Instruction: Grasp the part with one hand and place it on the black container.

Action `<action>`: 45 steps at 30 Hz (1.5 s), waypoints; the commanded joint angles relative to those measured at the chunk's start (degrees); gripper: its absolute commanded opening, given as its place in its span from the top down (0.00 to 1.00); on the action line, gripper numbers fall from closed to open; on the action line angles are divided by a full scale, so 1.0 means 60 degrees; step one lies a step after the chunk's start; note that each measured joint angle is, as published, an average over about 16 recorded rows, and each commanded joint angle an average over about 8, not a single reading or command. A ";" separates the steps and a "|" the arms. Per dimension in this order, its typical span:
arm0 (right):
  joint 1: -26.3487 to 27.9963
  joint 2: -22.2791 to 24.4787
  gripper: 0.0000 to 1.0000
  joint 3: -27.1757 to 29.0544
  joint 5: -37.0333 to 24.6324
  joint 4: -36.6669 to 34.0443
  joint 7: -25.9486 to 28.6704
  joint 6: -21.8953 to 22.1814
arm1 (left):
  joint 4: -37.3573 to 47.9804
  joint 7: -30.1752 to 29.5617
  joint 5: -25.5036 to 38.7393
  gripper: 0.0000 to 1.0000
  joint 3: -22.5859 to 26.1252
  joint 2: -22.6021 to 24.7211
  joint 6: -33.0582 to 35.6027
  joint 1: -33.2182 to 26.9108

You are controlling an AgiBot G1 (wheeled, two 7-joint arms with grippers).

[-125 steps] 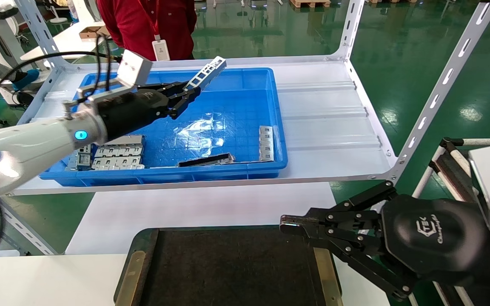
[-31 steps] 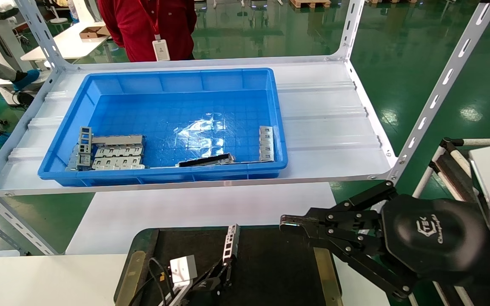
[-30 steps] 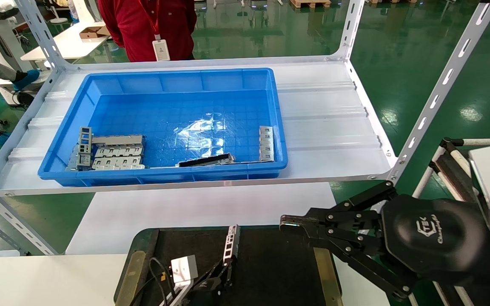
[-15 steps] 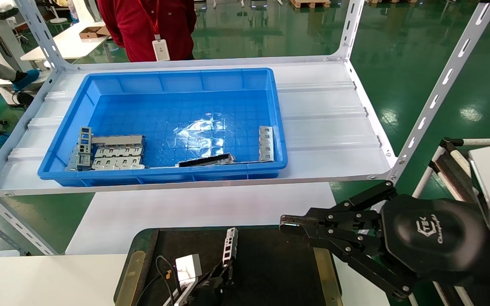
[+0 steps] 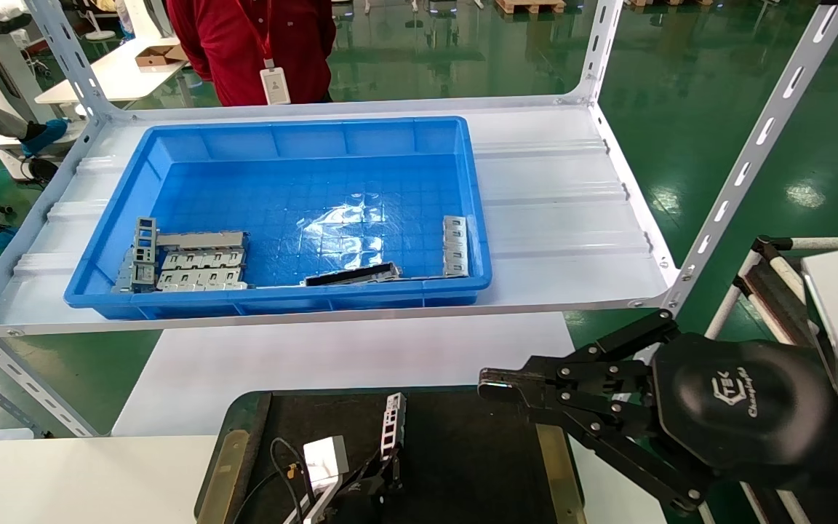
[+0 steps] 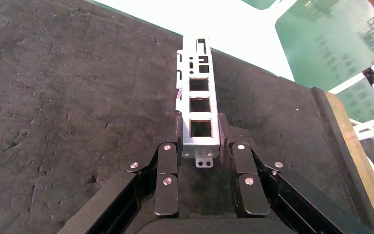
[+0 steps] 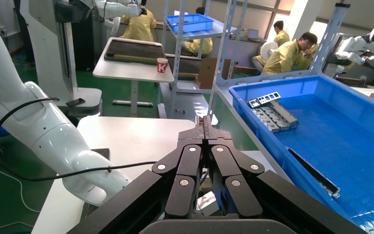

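Observation:
The part, a slim silver bar with square cut-outs, stands tilted over the black container at the bottom middle of the head view. My left gripper is shut on its lower end. In the left wrist view the part sticks out forward from between the fingers of my left gripper, low over the container's dark surface. I cannot tell whether it touches. My right gripper is shut and empty, parked above the container's right side; it also shows in the right wrist view.
A blue bin on the white shelf behind holds a stack of grey plates, a dark strip and another silver bar. A person in red stands beyond. Slanted shelf posts flank the shelf.
My left gripper carried the part from over the blue bin down to the black container. In the last second it sank slightly, with the part still held. The right arm has not moved.

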 commanded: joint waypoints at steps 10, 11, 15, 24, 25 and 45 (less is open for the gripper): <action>0.0000 0.0001 0.00 -0.0002 0.0001 0.0000 -0.0001 0.0001 | -0.0424 0.0724 -0.1255 0.00 0.0596 -0.0165 -0.0619 -0.0202; 0.0000 0.0001 0.00 -0.0002 0.0001 0.0000 -0.0001 0.0001 | -0.0459 0.0775 -0.1347 0.00 0.0634 -0.0179 -0.0663 -0.0218; 0.0001 0.0001 0.00 -0.0002 0.0002 0.0000 -0.0001 0.0001 | -0.0597 0.0960 -0.1688 0.00 0.0771 -0.0232 -0.0822 -0.0282; 0.0001 0.0001 0.00 -0.0004 0.0002 0.0000 -0.0002 0.0001 | -0.0879 0.1224 -0.2231 0.00 0.0960 -0.0338 -0.1060 -0.0398; 0.0001 0.0001 0.00 -0.0004 0.0003 0.0000 -0.0002 0.0002 | -0.0916 0.1241 -0.2276 0.00 0.0971 -0.0356 -0.1074 -0.0409; 0.0002 0.0003 0.00 -0.0007 0.0005 0.0000 -0.0003 0.0003 | -0.2770 0.1070 -0.3082 0.00 0.0986 -0.2249 0.0263 -0.0432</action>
